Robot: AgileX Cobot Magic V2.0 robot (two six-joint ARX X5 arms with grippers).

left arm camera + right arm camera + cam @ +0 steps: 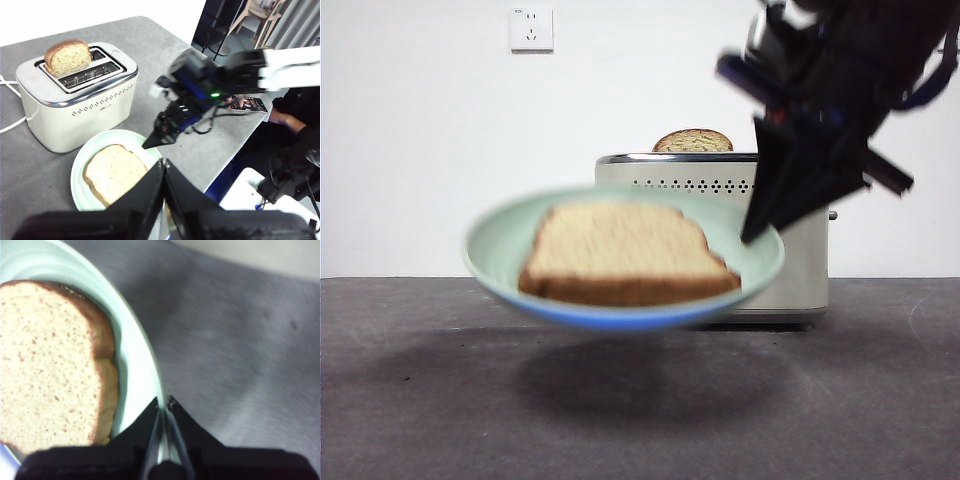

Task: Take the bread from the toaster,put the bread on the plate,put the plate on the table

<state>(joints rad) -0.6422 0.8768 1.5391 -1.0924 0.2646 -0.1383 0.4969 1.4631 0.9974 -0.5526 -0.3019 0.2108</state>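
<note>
The pale green plate (490,240) hangs level above the table (420,400), casting a shadow on it. A slice of bread (620,250) lies flat on it. My right gripper (752,235) is shut on the plate's right rim; the right wrist view shows its jaws (163,402) pinching the rim (140,355) beside the bread (45,365). Behind stands the cream toaster (800,270) with another slice (693,141) upright in a slot. In the left wrist view my left gripper (163,165) is shut and holds nothing, hovering above the plate (82,170), with the right gripper (148,145) close by.
A wall socket (531,28) sits high on the white wall. The toaster's white cord (10,125) trails off its side. The table's edge (225,150) runs close to the plate, and a person's hand with a dark device (247,104) rests there.
</note>
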